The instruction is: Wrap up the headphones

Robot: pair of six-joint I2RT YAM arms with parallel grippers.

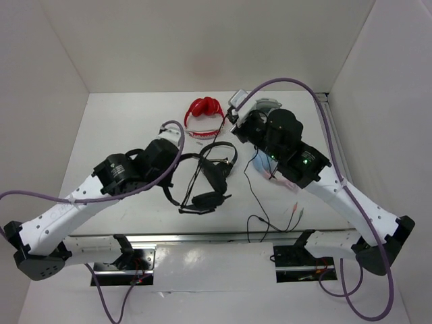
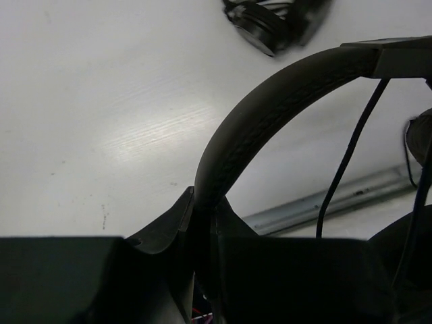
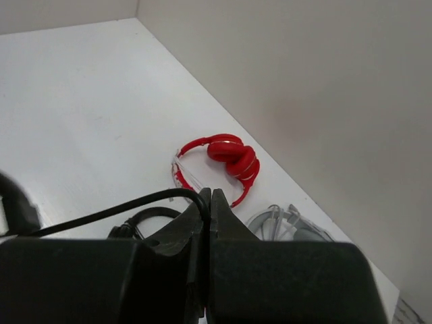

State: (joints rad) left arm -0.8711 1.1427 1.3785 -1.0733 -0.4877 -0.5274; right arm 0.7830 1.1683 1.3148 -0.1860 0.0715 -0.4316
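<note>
The likeliest failure is judged to be loss of the cable [image 3: 101, 214]. It is thin and smooth, and it is pinched only at the very tips of the right gripper [image 3: 208, 202], whose fingers are pressed together on it just to the right of the red pair [image 1: 206, 111]. A sideways pull could draw it out. A snag is also to be feared. A smaller black pair [image 2: 266, 27] lies between the red pair and the headphones [image 1: 214, 179], and a grey pair [image 3: 287, 223] lies just beyond the red pair on its right. A swinging loop could catch on any of the three and drag it along. The loose tail of the cable, ending in small plugs [image 1: 297, 212], is spread well away from the red pair towards the arm bases, where it could hook on the metal rail [image 1: 223, 236].

The left gripper [image 2: 204, 214] is clamped on the headband [image 2: 270, 101] at one narrow spot, so the heavy cups could make the headset pivot or slide in the grip if the cable is pulled taut.

The headphones are found on the arm-base side of the red pair, near it but apart. They are large and black, with a broad, stitched, padded band and thick cups. The cable is already partly wound round them. Whether the cups rest on the table cannot be told.
</note>
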